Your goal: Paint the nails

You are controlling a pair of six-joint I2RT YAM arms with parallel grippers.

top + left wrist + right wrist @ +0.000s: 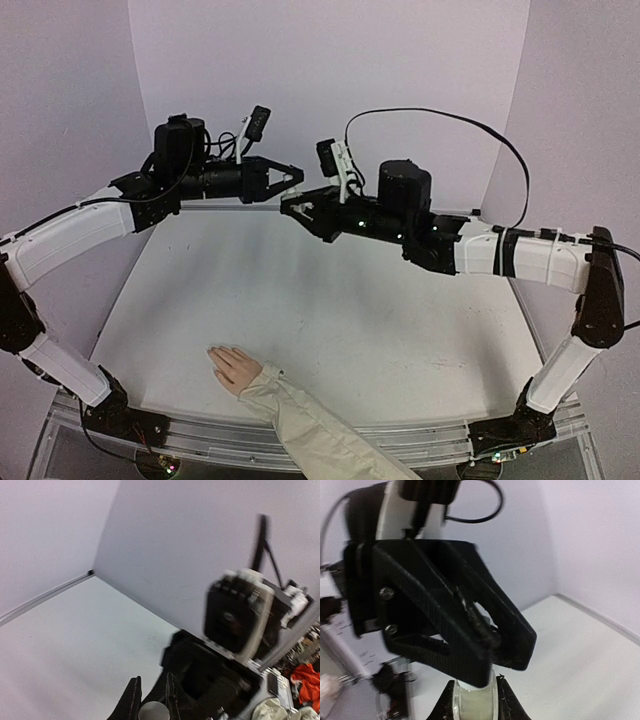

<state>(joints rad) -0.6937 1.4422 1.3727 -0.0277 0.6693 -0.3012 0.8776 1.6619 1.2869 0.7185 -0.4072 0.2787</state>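
Nearest the arm bases, a pale pink mannequin hand (237, 368) lies flat on the white table (350, 300), close to its near edge and slightly left of centre. Its cream fabric sleeve (305, 432) trails off toward the near right. The nails (216, 352) sit at the fingertips, which point away toward the far left; they are too small to make out one by one. The open tabletop separates them from both grippers, which are raised well apart from the hand, near the back wall (330, 60). There the left gripper (297, 178) and the right gripper (286, 205) meet tip to tip above the table's far edge. In the right wrist view, the right fingers (451, 702) are clamped on either side of a small white bottle (474, 705). The black left fingers come down narrowly onto its upper end. In the blurred left wrist view, a pale round shape sits pinched between the left fingers (133, 705).
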